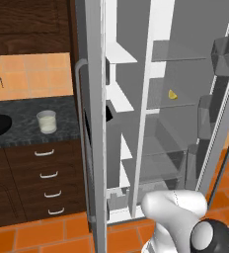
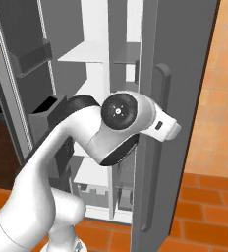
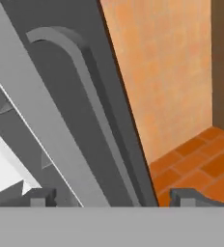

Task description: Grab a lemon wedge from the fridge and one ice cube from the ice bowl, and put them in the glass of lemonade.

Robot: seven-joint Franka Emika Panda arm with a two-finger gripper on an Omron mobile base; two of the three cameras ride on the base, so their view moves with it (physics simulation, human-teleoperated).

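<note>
You see the fridge (image 1: 136,123) standing open, the lemon wedge (image 1: 172,95) alone on a middle shelf, your gripper (image 3: 115,197) fingers spread beside the right door's handle (image 3: 85,96).

Even, shadowless, slightly soft render

Dark drawers (image 1: 47,180) under granite counter (image 1: 32,123)
</note>
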